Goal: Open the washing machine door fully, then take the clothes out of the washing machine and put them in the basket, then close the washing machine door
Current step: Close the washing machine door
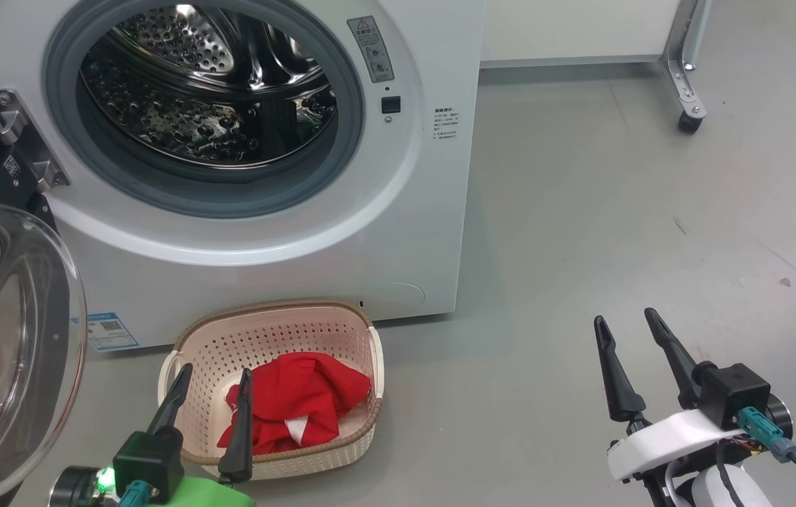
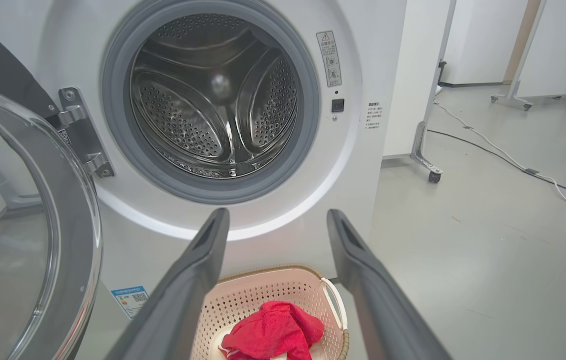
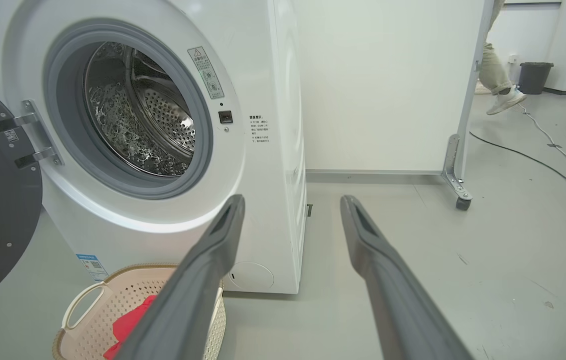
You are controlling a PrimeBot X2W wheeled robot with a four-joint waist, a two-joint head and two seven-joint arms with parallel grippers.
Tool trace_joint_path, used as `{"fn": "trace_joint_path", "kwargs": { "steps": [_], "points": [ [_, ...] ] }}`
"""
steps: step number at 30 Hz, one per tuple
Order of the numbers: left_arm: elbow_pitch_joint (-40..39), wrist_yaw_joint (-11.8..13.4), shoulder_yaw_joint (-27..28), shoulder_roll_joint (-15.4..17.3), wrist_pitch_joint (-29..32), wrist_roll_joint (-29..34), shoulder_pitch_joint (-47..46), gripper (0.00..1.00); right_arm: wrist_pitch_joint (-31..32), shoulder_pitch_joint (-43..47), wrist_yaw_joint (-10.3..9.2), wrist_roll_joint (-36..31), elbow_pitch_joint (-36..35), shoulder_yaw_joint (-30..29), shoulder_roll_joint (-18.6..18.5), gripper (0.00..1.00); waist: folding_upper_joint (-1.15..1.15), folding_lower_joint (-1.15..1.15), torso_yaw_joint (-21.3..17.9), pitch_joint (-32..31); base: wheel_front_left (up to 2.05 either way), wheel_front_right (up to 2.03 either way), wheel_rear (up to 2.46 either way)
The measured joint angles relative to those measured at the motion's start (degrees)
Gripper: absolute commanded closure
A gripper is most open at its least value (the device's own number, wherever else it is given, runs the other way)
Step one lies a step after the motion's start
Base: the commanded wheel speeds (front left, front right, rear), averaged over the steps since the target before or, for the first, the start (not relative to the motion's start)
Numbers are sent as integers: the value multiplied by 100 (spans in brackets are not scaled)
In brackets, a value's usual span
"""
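Clothes (image 1: 299, 394) are out; closing the washing machine door (image 1: 14, 345) remains.
They lie in the basket (image 1: 271, 308). Left gripper (image 1: 215, 372) and right gripper (image 1: 626, 317) stand spread, empty; one must push the door shut.

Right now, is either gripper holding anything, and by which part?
Nothing is held. The left gripper and right gripper are open and empty; the clothes lie in the basket.

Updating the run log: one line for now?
washing machine door open; drum looks empty; clothes in basket; left gripper open; right gripper open
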Motion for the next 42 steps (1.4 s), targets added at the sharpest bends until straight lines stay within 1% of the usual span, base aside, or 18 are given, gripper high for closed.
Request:
{"fn": "trace_joint_path", "kwargs": {
  "steps": [9, 19, 27, 38, 42],
  "points": [
    [0, 0, -38, 0, 26, 0, 1, 0, -1, 0, 0, -1, -2, -45, 4, 0, 0, 0, 59, -3, 0, 0, 0],
    [8, 21, -27, 0, 57, 4, -2, 0, -1, 48, 0, -8, -35, -147, 5, 0, 0, 0, 369, -25, 0, 0, 0],
    [8, 66, 115, -2, 56, 64, -3, 0, -1, 131, 1, -10, -66, -148, 1, 0, 0, 0, 842, -43, 0, 0, 0],
    [-42, 118, 474, -9, 49, 47, 16, 0, 0, 130, 9, -15, -53, 75, 5, 0, 0, 0, 1683, -82, 0, 0, 0],
    [-69, 118, 514, -10, 49, 47, 28, 0, -1, 130, 9, -14, -45, 112, 7, 0, 0, 0, 2003, -96, 0, 0, 0]
  ]
}}
